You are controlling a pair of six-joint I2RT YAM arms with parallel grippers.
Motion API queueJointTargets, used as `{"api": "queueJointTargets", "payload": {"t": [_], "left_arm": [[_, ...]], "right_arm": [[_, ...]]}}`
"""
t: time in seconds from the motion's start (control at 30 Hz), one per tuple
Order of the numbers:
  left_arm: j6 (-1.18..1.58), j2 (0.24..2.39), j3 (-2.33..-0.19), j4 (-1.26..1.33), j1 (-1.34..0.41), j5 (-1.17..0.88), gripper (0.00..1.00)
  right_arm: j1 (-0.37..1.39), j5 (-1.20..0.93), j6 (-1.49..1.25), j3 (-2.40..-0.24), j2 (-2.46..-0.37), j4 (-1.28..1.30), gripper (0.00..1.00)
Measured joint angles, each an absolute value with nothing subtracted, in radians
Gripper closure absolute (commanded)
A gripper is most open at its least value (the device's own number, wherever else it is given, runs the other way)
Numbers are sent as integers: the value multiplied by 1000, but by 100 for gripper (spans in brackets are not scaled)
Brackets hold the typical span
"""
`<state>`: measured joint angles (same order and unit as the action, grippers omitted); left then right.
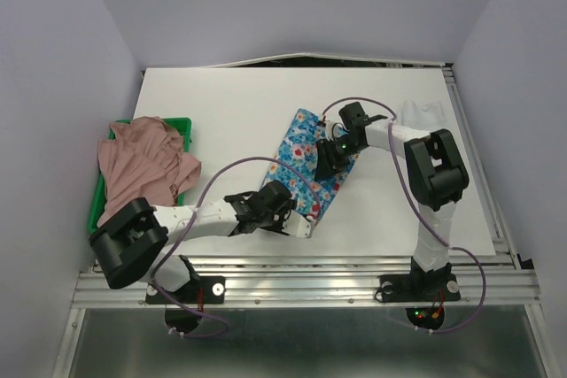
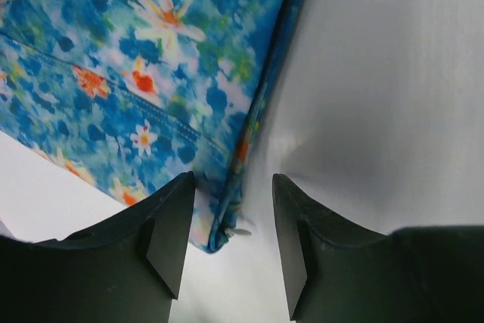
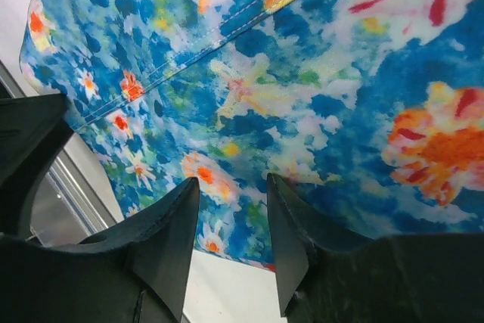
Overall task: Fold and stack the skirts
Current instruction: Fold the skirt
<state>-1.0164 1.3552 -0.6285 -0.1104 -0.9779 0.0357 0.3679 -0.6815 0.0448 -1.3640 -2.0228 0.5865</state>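
The blue flowered skirt [image 1: 312, 165] lies flat in the middle of the table, slanting from far centre to near centre. My left gripper [image 1: 285, 216] is open at its near corner; in the left wrist view the skirt's corner [image 2: 219, 240] sits between the fingers [image 2: 170, 232], not pinched. My right gripper [image 1: 328, 161] is open, low over the skirt's right side; the flowered cloth [image 3: 249, 73] fills the right wrist view. The dusty-pink skirt [image 1: 146, 165] is heaped on the green tray [image 1: 182, 126] at left. The white skirt [image 1: 423, 117] lies at far right.
The table's near edge and a metal rail [image 1: 310, 285] run below the arms. Purple-grey walls close in left, right and back. The right arm's cable [image 1: 354, 104] loops above the flowered skirt.
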Motion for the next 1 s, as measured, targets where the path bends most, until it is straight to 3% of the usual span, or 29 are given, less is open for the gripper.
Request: {"api": "queueJointTargets", "payload": {"t": [0.17, 0.3, 0.4, 1.0], "left_arm": [[-1066, 1451, -628, 11, -978, 49, 60], [-1092, 1491, -628, 65, -978, 49, 88], [-1102, 1504, -628, 82, -978, 49, 100], [-1016, 1475, -867, -330, -978, -108, 100]], "right_arm": [[365, -669, 46, -1361, -2029, 580, 54], [365, -661, 52, -1364, -2035, 577, 54], [365, -659, 59, -1365, -2037, 577, 55], [370, -630, 110, -1422, -2033, 613, 50]]}}
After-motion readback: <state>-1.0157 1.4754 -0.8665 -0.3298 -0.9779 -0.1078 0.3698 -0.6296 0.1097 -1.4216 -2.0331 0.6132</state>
